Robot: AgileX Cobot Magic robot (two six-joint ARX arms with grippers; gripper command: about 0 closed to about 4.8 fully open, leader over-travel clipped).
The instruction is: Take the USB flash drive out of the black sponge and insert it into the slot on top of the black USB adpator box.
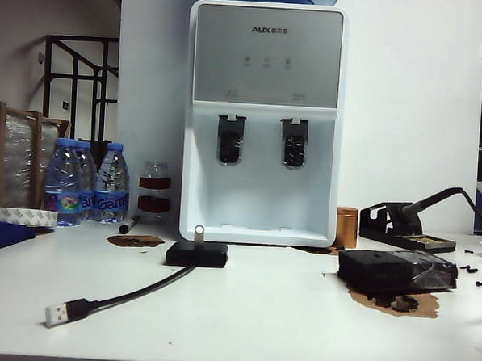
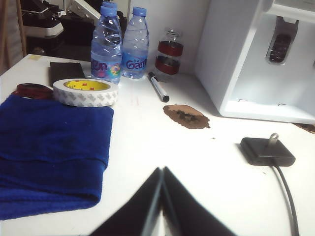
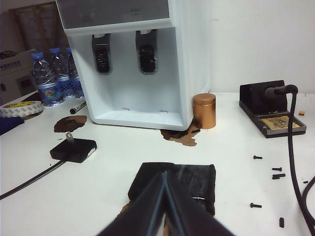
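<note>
A: USB flash drive [image 1: 199, 233], tiny silvery metal stick with a ring hole up top, stands upright in the slot [image 1: 198, 243] on the flat matte black USB adpator box [image 1: 197, 254]. Seen again from both wrists [image 2: 272, 140] [image 3: 69, 136].

B: Box location?

A: Exterior view, white table [image 1: 266, 319], just left of centre, at 6 o'clock from the white water dispenser [image 1: 263, 121]. Thick black cable [image 1: 130, 294] trails toward 8 o'clock, ends in a silver plug [image 1: 54, 314].

B: Black sponge?

A: Rectangular black foam block [image 1: 375, 271], glossy film on its right end, at 3 o'clock from the box, well apart. Brown stain [image 1: 404, 304] and black crumbs under it.

B: Grippers?

A: Left gripper [image 2: 162, 196] low over bare table, fingers pressed together, empty. Right gripper [image 3: 165, 201] same, fingers together, well short of the sponge.

B: Clutter?

A: Water bottles [image 1: 86, 180], marker [image 1: 129, 223], copper tin [image 1: 347, 226], soldering stand [image 1: 407, 226]. Nothing crowds the box.
</note>
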